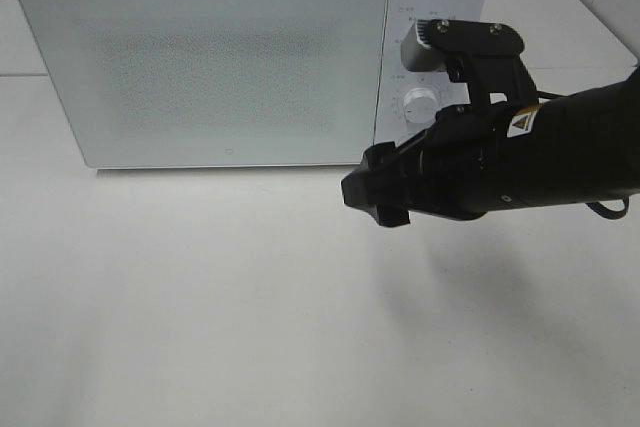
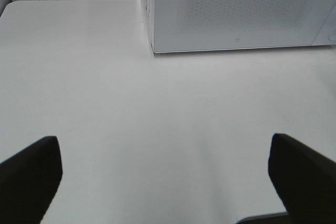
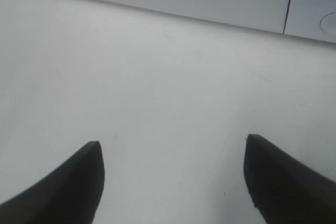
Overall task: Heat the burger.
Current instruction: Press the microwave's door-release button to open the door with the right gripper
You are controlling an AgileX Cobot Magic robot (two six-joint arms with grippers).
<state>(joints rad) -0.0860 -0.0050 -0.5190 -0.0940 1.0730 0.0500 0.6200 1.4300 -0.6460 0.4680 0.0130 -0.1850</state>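
Burger showing nowhere; we are facing white boxy microwave [image 1: 200,57], door shut. Black right gripper [image 1: 375,192], gaping and empty, is hovering before it, nearer; black left gripper [image 2: 163,177] gaping too.

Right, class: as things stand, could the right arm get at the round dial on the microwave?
Probably yes. The right gripper, open, hangs in front of the microwave near the dial, with nothing visible between them. It is aimed beside the dial, toward the door, so it would likely need to turn first.
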